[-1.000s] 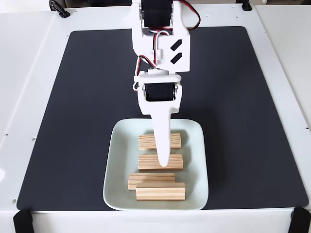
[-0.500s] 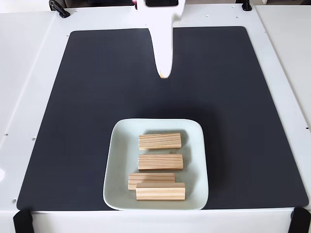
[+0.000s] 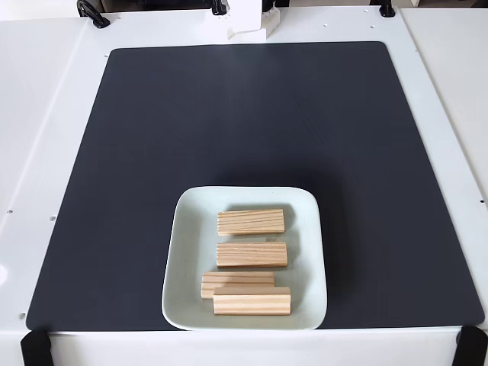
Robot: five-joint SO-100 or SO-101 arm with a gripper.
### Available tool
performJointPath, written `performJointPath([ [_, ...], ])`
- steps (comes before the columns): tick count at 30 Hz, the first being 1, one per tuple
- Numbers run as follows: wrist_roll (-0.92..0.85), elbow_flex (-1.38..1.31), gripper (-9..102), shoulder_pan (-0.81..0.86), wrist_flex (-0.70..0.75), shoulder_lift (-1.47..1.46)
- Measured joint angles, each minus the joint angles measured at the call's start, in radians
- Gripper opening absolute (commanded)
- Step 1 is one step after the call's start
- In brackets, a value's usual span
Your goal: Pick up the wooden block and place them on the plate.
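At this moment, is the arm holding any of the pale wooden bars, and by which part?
Nothing is held. All four pale wooden bars lie on the square mint-white plate; a white part of the arm sits at the top edge.

Gone from over the plate [image 3: 245, 197] — pulled back and up to the top edge of the fixed view, with just a white stub of the arm [image 3: 245, 17] left showing there. Lifted clear of the middle wooden blocks [image 3: 251, 222], now fully uncovered — a soft shadow on the mat [image 3: 152, 152].
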Motion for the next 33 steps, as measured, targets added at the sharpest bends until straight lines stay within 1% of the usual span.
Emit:
performJointPath([
  [4,0.0,0.224,-1,0.005,-0.048,0.259],
  [9,0.0,0.43,-1,0.081,-0.051,0.531],
  [15,0.0,0.588,-1,0.133,-0.04,0.655],
  [17,0.0,0.627,-1,0.133,0.008,0.667],
  [23,0.0,0.683,-1,0.129,0.278,0.747],
  [25,0.0,0.706,-1,0.129,0.334,0.747],
  [30,0.0,0.81,-1,0.147,0.368,0.749],
  [33,0.0,0.819,-1,0.153,0.37,0.75],
])
